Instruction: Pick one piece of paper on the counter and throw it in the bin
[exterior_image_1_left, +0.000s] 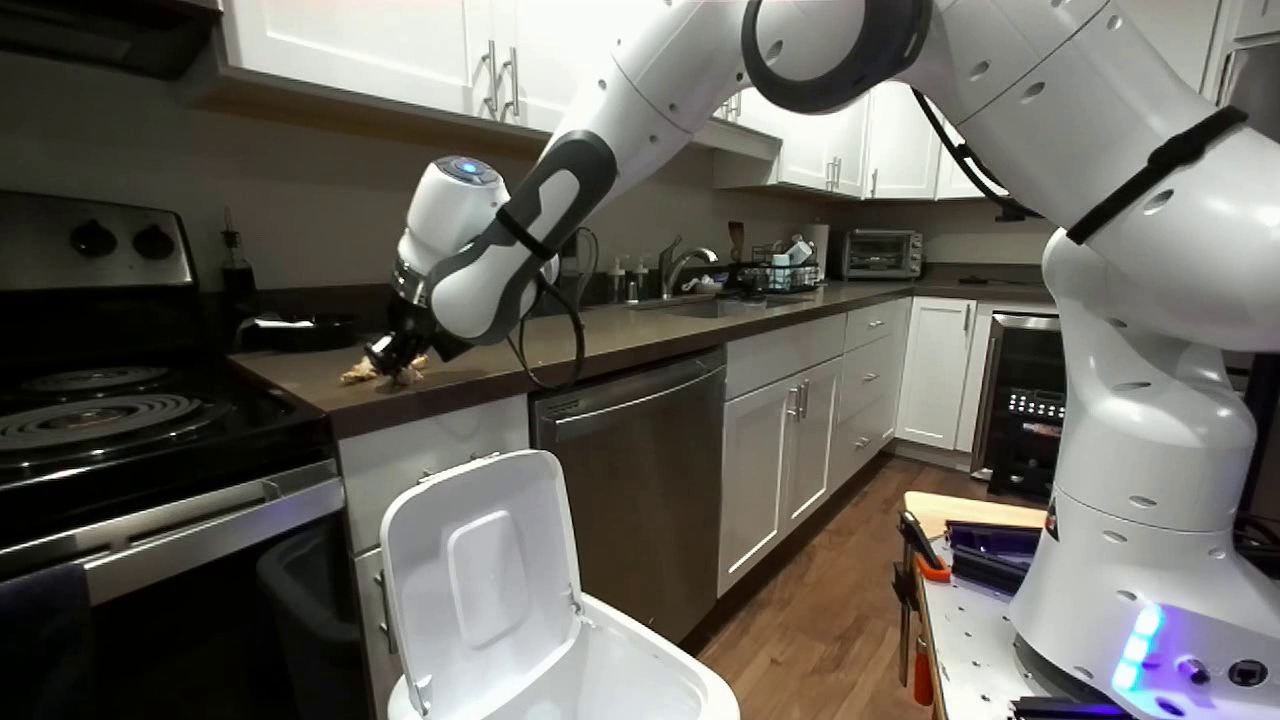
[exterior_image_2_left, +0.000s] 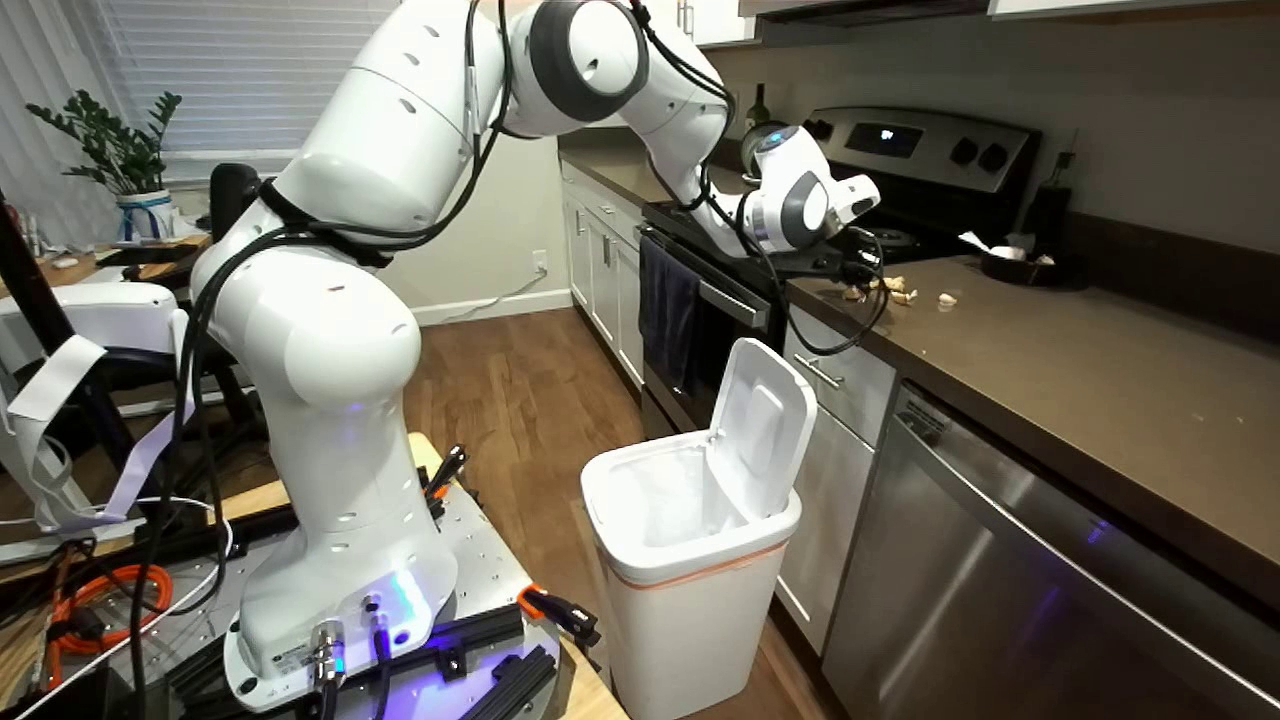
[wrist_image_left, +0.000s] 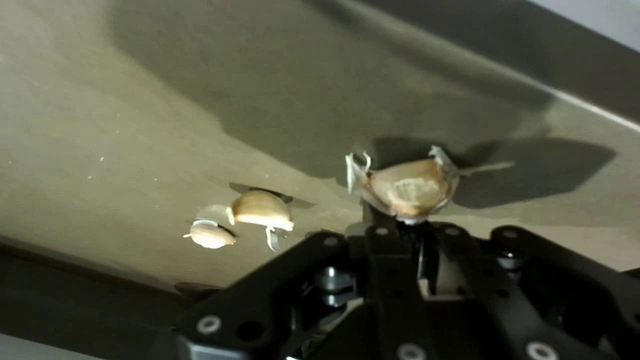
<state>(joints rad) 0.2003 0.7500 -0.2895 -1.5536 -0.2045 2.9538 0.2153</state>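
The dark brown counter (exterior_image_1_left: 640, 335) (exterior_image_2_left: 1100, 340) carries several garlic cloves with papery skin; I make out no flat paper sheet lying by them. My gripper (exterior_image_1_left: 392, 362) (exterior_image_2_left: 862, 268) is low over the counter's end by the stove. In the wrist view my gripper (wrist_image_left: 412, 225) has its fingers nearly together, and a papery garlic clove (wrist_image_left: 410, 187) is at the fingertips, seemingly pinched by its lower edge. Whether it touches the counter is hard to tell. Two cloves (wrist_image_left: 261, 210) (wrist_image_left: 210, 235) lie to the left. The white bin (exterior_image_2_left: 690, 620) (exterior_image_1_left: 690, 668) stands below, lid (exterior_image_1_left: 480, 575) open.
A black dish (exterior_image_2_left: 1020, 268) (exterior_image_1_left: 310, 333) with white items stands at the back of the counter. The stove (exterior_image_1_left: 110, 410) adjoins the counter's end. A dishwasher (exterior_image_1_left: 635, 480) sits below the counter. A cable (exterior_image_2_left: 850, 345) hangs from the wrist past the counter edge.
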